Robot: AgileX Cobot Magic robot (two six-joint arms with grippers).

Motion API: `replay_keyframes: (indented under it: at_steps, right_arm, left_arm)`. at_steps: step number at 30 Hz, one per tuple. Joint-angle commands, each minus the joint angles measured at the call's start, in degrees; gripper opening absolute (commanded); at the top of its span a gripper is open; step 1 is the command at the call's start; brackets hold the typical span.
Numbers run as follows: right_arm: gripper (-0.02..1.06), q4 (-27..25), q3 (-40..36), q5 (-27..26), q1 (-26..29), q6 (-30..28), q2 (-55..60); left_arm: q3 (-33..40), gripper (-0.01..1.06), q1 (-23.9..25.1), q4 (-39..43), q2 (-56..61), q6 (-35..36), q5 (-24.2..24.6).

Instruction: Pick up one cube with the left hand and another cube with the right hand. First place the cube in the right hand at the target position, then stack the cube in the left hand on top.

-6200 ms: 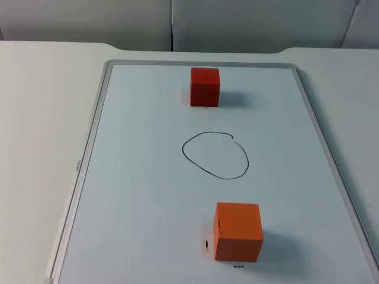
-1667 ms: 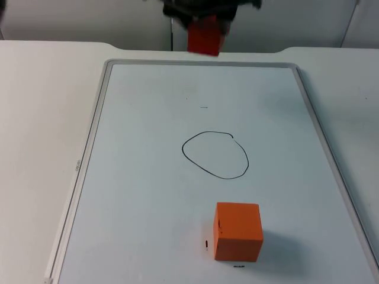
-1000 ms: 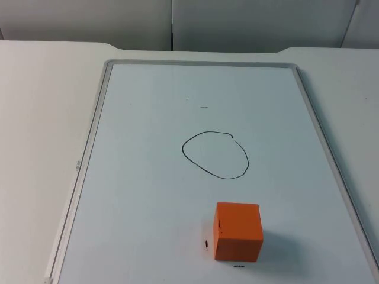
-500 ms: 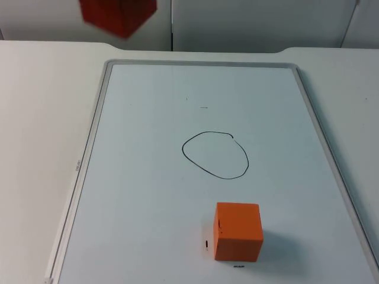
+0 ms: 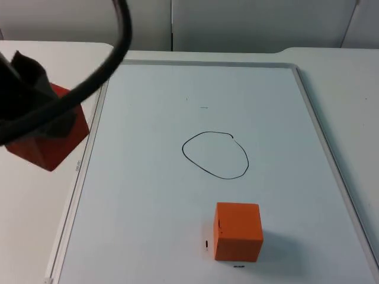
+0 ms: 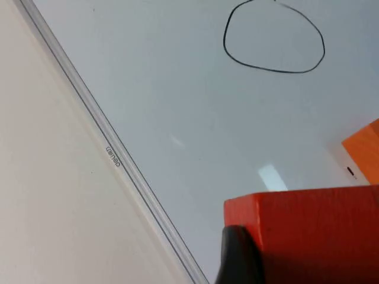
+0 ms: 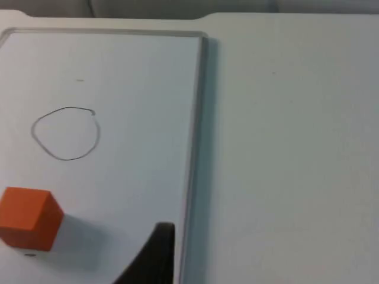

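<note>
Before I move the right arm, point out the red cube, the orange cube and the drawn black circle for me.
red cube (image 5: 50, 142), top view, its lower front face below the left gripper.
orange cube (image 5: 238, 220), top view, its top face.
drawn black circle (image 5: 214, 175), top view, the lower stretch of its line.

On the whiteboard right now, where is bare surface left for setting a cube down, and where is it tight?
The drawn circle is bare inside, as is the board from it to the far frame. The near end is tight around the orange cube. The left gripper holds the red cube over the left frame edge; the right gripper waits beside the right edge.
</note>
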State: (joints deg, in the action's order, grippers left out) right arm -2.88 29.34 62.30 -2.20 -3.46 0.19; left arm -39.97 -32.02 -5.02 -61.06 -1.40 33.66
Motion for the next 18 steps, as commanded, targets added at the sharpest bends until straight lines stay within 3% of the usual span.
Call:
replay_keyframes:
  at_steps: [1, 5, 8, 9, 12, 18]
  right_arm:
    - [1.04, -4.38, -0.01, -0.43, 0.39, -3.15, -0.19]
    - [1.04, -11.06, 0.28, -0.53, 0.39, -8.29, 1.34]
    - [1.04, -17.41, 1.54, -1.92, 0.39, -17.37, 6.81]
    - [1.04, -17.41, 1.54, -1.92, 0.39, -17.37, 6.81]
    - [1.04, -23.84, 3.55, -5.61, 0.39, -27.36, 14.68]
    - [1.04, -25.87, 7.99, -10.33, 0.39, -34.53, 28.98]
  left_arm:
    - [0.28, 0.05, -0.24, -0.61, 2.97, 0.50, 0.43]
    - [0.28, 0.05, -0.24, -0.11, 7.70, 0.50, 2.68]
    - [0.28, 0.05, -0.24, 1.77, 12.06, 2.49, 4.88]
    - [0.28, 0.05, -0.24, 1.77, 12.06, 2.49, 4.88]
    - [0.28, 0.05, -0.24, 5.76, 16.37, 6.16, 7.27]
    - [0.28, 0.05, -0.24, 6.74, 19.21, 6.55, 11.24]
